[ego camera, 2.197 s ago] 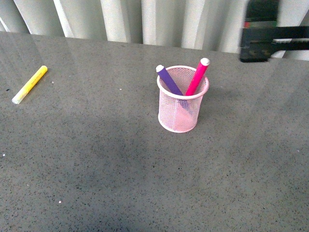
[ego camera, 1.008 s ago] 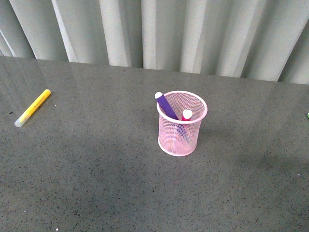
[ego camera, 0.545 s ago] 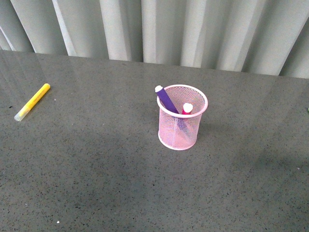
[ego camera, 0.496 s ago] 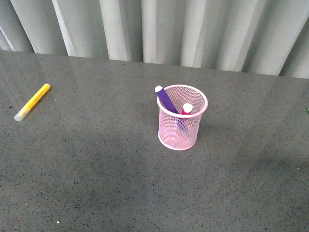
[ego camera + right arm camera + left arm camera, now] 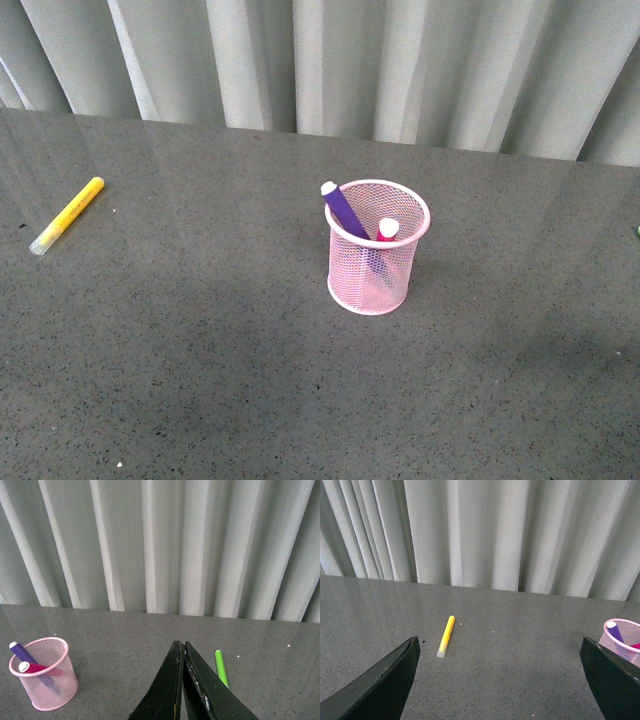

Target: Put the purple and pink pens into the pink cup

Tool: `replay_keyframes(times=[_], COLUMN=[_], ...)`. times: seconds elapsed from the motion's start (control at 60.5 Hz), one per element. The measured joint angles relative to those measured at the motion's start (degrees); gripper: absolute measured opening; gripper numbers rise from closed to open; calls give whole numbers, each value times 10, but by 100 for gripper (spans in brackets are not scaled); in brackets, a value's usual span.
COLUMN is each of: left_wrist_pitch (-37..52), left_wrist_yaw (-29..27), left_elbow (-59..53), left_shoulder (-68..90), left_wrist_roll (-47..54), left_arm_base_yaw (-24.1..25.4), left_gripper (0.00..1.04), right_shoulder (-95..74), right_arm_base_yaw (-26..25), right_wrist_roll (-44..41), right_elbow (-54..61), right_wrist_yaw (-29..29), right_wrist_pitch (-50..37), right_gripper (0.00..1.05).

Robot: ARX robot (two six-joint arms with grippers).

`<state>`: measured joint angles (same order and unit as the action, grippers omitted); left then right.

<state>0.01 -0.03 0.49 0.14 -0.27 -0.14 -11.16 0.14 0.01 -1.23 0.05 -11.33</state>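
Grey speckled table (image 5: 200, 380), pale pleated curtain (image 5: 400, 70) behind it. No arm shows in the front view.

Pink cup (image 5: 378, 247) stands upright near the table's middle, wire mesh with a solid rim. Judged light and easy to tip; mesh would dent under a hard squeeze, so best held at the rim or not touched at all.

Left gripper (image 5: 500, 680): fingers spread wide at the two edges of its wrist view, nothing between them. Right gripper (image 5: 182, 680): fingers pressed together, tips touching, holding nothing.

Purple pen (image 5: 344, 209) leans inside the cup, capped end poking over the rim on the robot's left side. Pink pen (image 5: 386, 231) sits lower in the cup, only its pale cap and a bit of body showing. Both look stiff, light, smooth plastic; likely slippery, so grip mid-body across the barrel. Task reads as finished.

Yellow marker (image 5: 66, 214) lies flat, well apart on the left. Green marker (image 5: 221, 667) lies on the right, near the right gripper.
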Motion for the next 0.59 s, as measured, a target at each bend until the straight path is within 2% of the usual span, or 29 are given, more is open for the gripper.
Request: replay_keyframes(times=[0.116, 0.198, 0.595], left_wrist_pitch=[0, 0, 0], left_wrist_yaw=[0, 0, 0], left_elbow=[0, 0, 0], left_shoulder=[0, 0, 0], left_wrist_roll=[0, 0, 0], left_arm_base_yaw=[0, 0, 0], left_gripper=[98, 98, 98], right_shoulder=[22, 87, 109], right_arm_base_yaw=[0, 0, 0], right_wrist_roll=[0, 0, 0], right_elbow=[0, 0, 0], right_wrist_yaw=[0, 0, 0], right_wrist_pitch=[22, 107, 113], right_gripper=[3, 3, 5])
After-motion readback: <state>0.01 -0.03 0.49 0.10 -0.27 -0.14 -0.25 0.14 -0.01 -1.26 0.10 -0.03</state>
